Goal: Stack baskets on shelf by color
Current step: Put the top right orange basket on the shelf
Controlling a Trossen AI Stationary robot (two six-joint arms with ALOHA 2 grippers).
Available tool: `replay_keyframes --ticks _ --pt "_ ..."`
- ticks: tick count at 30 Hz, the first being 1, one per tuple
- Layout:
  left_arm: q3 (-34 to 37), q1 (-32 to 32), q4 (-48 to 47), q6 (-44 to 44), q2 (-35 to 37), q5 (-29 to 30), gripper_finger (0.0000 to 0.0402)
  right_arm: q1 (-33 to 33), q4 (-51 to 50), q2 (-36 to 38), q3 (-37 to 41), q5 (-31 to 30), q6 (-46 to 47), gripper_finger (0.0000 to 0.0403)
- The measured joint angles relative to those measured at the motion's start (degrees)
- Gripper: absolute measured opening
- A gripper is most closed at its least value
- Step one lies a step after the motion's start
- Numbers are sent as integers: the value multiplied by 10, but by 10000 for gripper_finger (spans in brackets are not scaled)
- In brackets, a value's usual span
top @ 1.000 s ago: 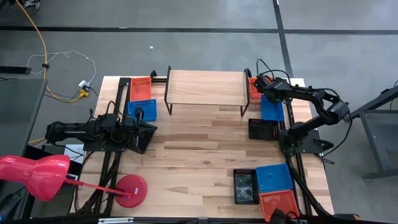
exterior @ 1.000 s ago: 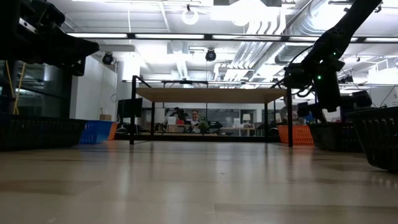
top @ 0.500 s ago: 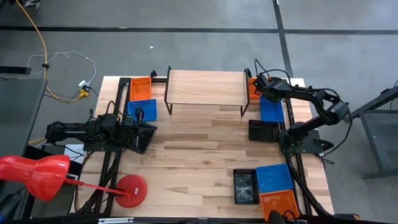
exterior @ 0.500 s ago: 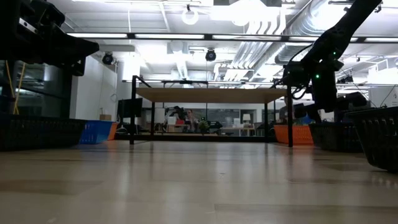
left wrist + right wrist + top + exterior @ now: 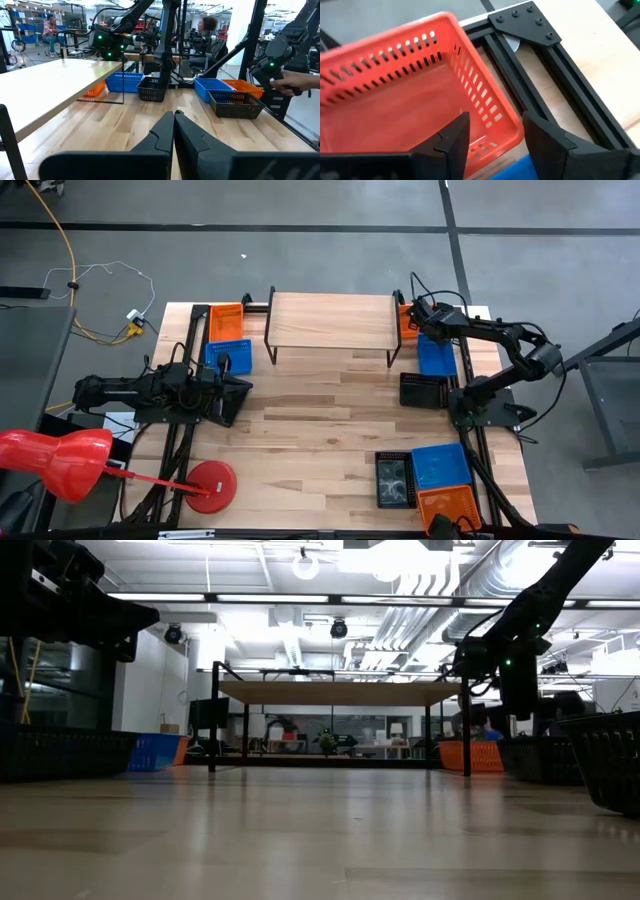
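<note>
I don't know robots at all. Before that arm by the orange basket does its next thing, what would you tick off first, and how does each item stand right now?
1. Right claw open: ok, its two fingers stand apart.
2. Right claw lined up on the orange basket: ok, the near wall sits between the fingers in the right wrist view.
3. Basket already gripped: not ok, the fingers have not closed on it.
4. Shelf top free for stacking: ok, no basket lies on it.
5. Left claw out of the way: ok, shut and parked at the table's left side.
6. Blue basket beside the orange one touching it: cannot tell.
</note>
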State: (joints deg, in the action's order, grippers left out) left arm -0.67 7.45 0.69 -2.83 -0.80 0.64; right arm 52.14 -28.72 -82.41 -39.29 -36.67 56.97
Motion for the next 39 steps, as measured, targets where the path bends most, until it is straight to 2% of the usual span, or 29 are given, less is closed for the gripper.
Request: replay_keyframes --ticks 10,31,39 --pt "0 0 0 0 0 0 1 9 7 -1 0 -8 24 160" --pt "0 0 0 0 0 0 1 2 7 -29 0 -41 24 42" --pt "0 0 0 0 0 0 1 1 5 -29 0 -50 17 16"
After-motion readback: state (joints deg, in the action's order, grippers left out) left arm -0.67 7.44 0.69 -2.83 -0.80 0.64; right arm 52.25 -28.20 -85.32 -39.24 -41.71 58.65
